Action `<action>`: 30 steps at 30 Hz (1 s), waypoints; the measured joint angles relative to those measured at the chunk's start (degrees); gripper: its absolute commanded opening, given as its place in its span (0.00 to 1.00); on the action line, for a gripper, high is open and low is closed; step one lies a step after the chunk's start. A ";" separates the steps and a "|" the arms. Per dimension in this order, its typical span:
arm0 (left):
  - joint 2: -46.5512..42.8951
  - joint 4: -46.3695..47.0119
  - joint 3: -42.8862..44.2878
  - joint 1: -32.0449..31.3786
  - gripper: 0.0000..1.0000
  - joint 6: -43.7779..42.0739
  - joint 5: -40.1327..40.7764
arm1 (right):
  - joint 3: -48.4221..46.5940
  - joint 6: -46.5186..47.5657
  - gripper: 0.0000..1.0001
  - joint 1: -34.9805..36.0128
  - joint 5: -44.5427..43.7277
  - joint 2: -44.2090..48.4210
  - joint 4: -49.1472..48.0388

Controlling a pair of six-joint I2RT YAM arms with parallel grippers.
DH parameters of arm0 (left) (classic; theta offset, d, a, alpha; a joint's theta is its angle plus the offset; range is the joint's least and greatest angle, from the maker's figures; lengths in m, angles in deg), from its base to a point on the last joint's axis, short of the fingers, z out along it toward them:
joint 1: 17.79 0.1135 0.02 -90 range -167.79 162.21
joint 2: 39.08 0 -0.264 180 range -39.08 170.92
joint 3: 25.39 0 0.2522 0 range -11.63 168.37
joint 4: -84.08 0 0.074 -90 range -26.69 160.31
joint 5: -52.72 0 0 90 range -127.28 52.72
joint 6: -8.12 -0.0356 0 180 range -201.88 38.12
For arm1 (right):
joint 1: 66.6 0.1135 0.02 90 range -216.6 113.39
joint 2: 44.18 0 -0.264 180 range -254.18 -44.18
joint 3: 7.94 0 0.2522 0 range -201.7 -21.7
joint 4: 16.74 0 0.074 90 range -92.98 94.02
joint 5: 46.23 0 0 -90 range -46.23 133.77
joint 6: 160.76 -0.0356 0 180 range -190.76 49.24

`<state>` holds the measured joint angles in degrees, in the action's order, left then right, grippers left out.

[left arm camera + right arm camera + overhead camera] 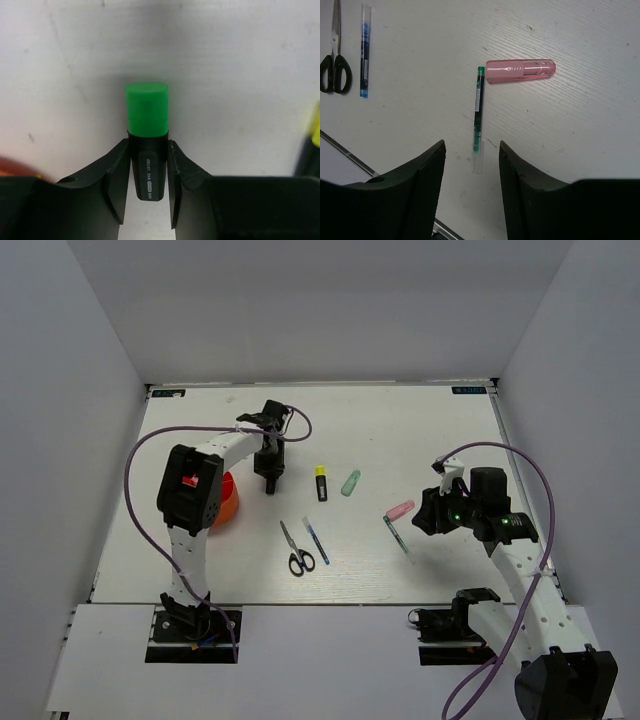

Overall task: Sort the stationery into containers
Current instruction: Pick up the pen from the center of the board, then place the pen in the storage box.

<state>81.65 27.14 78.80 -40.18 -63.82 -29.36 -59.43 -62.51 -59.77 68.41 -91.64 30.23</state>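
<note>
Stationery and container, seen from above and from both wrists. A black green-capped marker point(146, 130), cylindrical with a smooth matte cap, is pinched at its barrel between the fingers of the left gripper point(270, 484), at the left of the white table point(420, 430). Just left of it stands one round red-orange cup point(228, 502), contents hidden by the arm. Loose items: one yellow-capped marker point(321, 483), one pale green highlighter point(350, 483), one translucent pink highlighter point(520, 71), one blue pen point(315, 540), one clear pen point(478, 117), one pair of black-handled scissors point(297, 550). The right gripper point(471, 146) stands part open over the clear pen's near end.
</note>
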 measured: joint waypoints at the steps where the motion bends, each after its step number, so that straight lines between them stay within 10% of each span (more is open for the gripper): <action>1: -1.33 -0.04 -1.25 -0.09 0.00 0.04 0.00 | 0.00 0.07 0.51 0.00 0.02 0.07 0.04; 18: -46.60 12.74 -31.06 -2.08 0.00 2.05 9.81 | 0.00 0.11 0.52 0.00 1.09 0.74 0.13; 30: -52.72 25.83 -40.59 -5.27 0.00 -6.78 27.52 | 0.00 0.11 0.52 0.04 2.51 0.59 0.13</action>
<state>28.93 52.97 38.21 -45.45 -70.59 -1.84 -59.43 -62.40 -59.73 70.93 -91.05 30.36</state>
